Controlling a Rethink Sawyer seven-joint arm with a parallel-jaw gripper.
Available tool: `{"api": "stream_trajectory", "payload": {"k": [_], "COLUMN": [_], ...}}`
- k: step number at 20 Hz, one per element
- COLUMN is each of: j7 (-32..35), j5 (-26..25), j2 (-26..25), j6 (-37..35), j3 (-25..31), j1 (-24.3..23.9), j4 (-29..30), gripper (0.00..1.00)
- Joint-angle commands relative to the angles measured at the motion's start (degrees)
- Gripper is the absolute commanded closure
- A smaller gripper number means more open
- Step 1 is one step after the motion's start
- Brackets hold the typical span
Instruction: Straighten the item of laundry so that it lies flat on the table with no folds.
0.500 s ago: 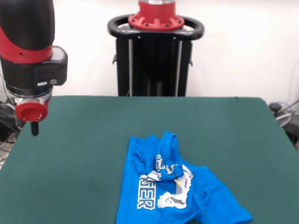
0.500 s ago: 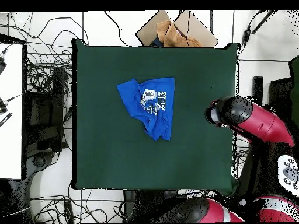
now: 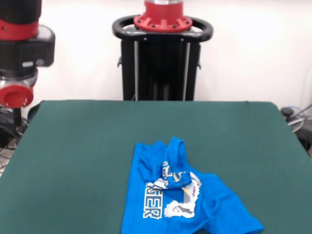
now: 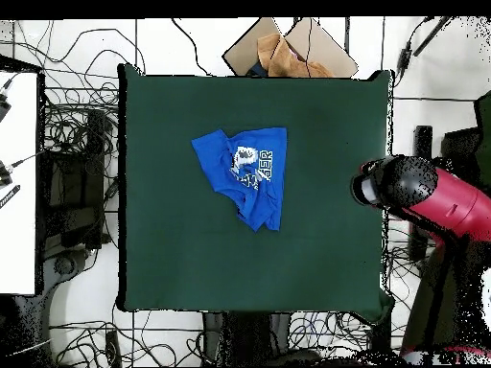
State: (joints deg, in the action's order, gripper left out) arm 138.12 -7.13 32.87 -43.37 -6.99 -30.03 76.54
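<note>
Front: gripper (image 3: 17,117) off the table's (image 3: 73,146) left edge, well clear of the T-shirt (image 3: 183,200); can't tell its state. Shirt crumpled near the table's centre.

Overhead: gripper (image 4: 364,185) at the table's (image 4: 316,259) right edge; shirt (image 4: 245,172) up-left, long axis diagonal.

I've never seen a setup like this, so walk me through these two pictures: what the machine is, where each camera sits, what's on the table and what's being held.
The machine is a red and black robot arm on a pedestal. One picture is taken from across the table, facing the robot; the other looks straight down from above.

The green table carries one thing: a small blue T-shirt with a white print, rumpled, with a fold over its middle. From above it lies near the table's centre.

The end effector, the part that grasps, hangs at the table's side edge, well away from the shirt. It holds nothing; whether it is open or shut cannot be told. From above, the arm sits just past that edge.
</note>
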Motion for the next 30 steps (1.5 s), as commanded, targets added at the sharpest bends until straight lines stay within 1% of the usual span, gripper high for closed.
{"api": "stream_trajectory", "payload": {"k": [1, 5, 9, 15, 23, 30], "j7": [-3.73, -0.72, 0.15, 2.34, 4.12, 6.79], "j5": [2.14, 4.66, 6.32, 6.63, 7.19, 7.61], "j2": [4.32, 4.36, 4.66, 4.25, 2.97, -0.44], "j6": [-10.27, -10.93, -10.52, -12.12, -11.82, -7.49], "j3": [7.15, 8.04, 8.32, 6.6, 5.25, 5.05], "j1": [4.34, 5.68, 7.02, 9.81, 11.83, 13.42], "j4": [0.92, 2.38, 4.21, 2.85, 1.28, -0.08], "gripper": [1.0, 1.0, 1.0, 1.0, 1.0, 1.0]}}
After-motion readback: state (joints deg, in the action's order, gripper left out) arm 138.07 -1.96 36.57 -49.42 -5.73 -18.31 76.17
